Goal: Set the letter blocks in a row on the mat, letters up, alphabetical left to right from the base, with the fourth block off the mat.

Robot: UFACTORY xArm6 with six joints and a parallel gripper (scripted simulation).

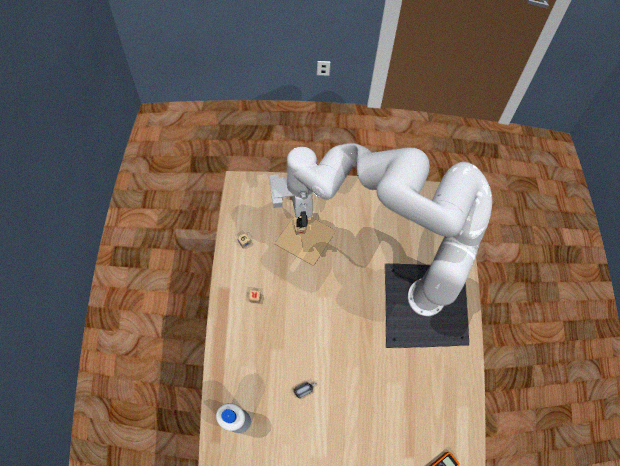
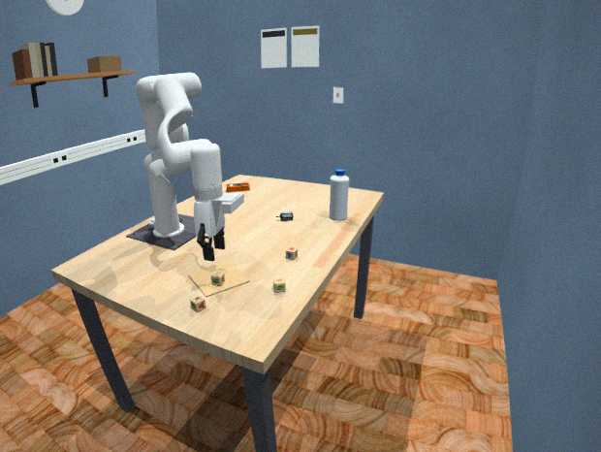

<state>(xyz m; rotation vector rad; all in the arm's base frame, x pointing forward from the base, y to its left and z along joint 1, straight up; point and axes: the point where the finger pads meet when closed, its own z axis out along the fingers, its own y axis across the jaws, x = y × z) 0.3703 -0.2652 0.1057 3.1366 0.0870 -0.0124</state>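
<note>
The tan mat (image 1: 305, 239) lies on the table, also seen in the exterior view (image 2: 218, 280). One letter block (image 2: 218, 277) sits on the mat; from above it is mostly hidden under the fingers (image 1: 300, 227). My gripper (image 2: 210, 247) hangs a little above this block, fingers partly apart and empty. A second block (image 2: 197, 304) stands off the mat near the table edge and is hidden in the top view. A block with a green mark (image 1: 244, 239) (image 2: 279, 285) and a block with a red mark (image 1: 254, 295) (image 2: 291, 253) lie off the mat.
A white bottle with a blue cap (image 1: 229, 416) (image 2: 338, 195) stands at the far corner. A small dark object (image 1: 303, 389) (image 2: 286, 216) lies near it. An orange device (image 1: 443, 459) (image 2: 237, 186) sits at the table edge. The arm's base stands on a black plate (image 1: 426, 305).
</note>
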